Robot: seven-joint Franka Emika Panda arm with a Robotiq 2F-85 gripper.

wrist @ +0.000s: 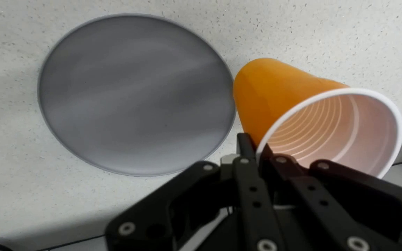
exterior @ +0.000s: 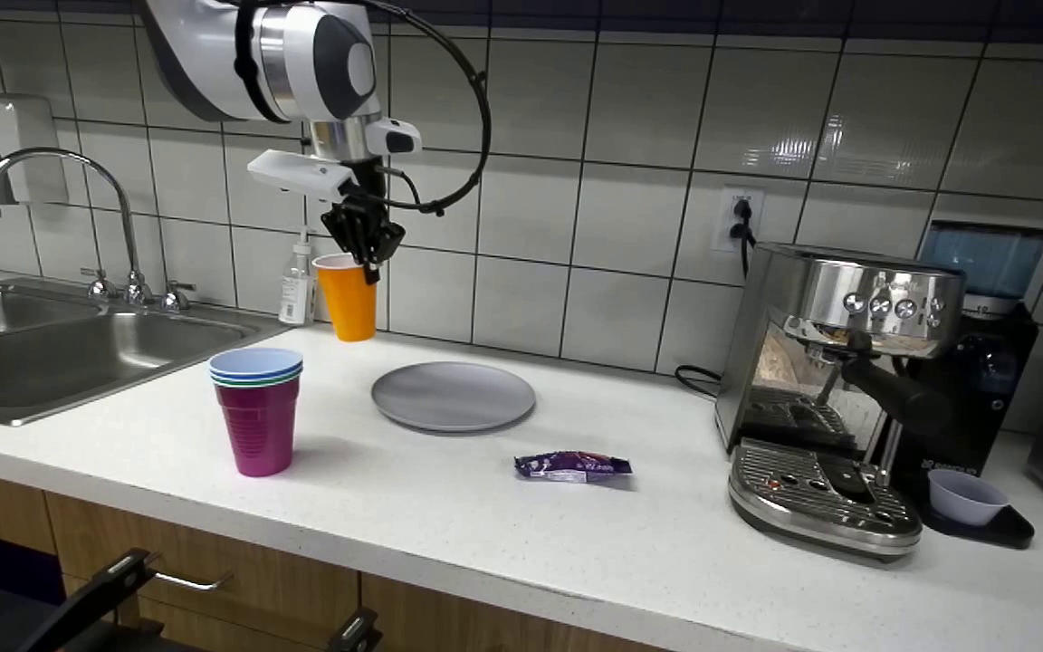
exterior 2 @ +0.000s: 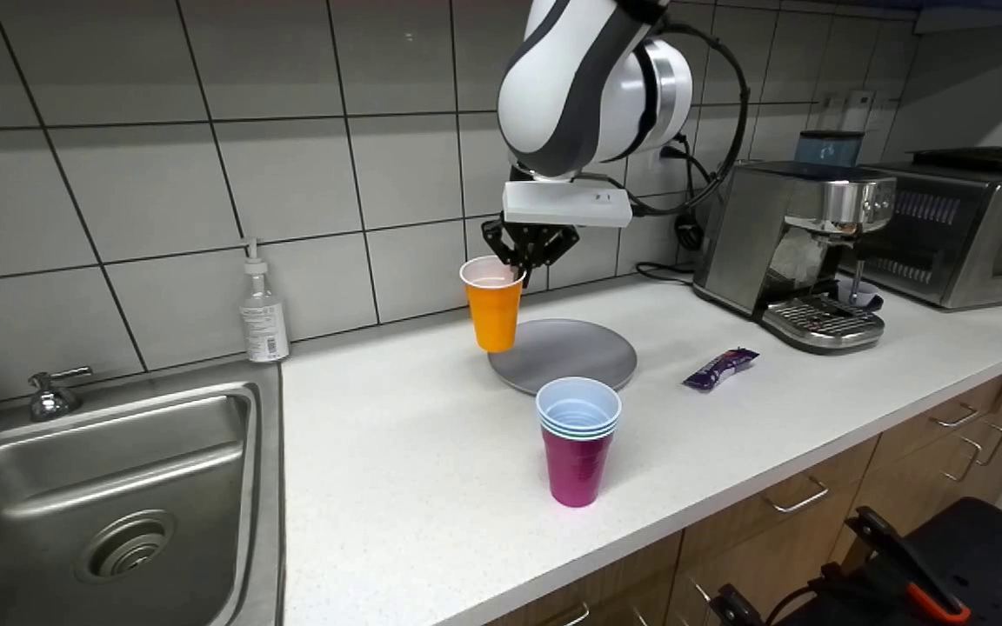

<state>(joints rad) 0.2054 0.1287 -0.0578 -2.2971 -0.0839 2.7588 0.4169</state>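
My gripper is shut on the wall of an orange cup with a white inside. One finger goes inside the rim and the other presses on the outer face; the inner fingertip is partly hidden by the rim. In both exterior views the cup hangs above the counter, its mouth up and slightly tilted. A flat grey plate lies close by on the counter, beside the cup in the wrist view. Nearer the counter's front edge stands a stack of cups, magenta outside with a light blue one on top.
A purple wrapped packet lies right of the plate. The espresso machine stands farther right, with a microwave beyond. On the opposite side are a soap bottle and the steel sink. A tiled wall runs close behind.
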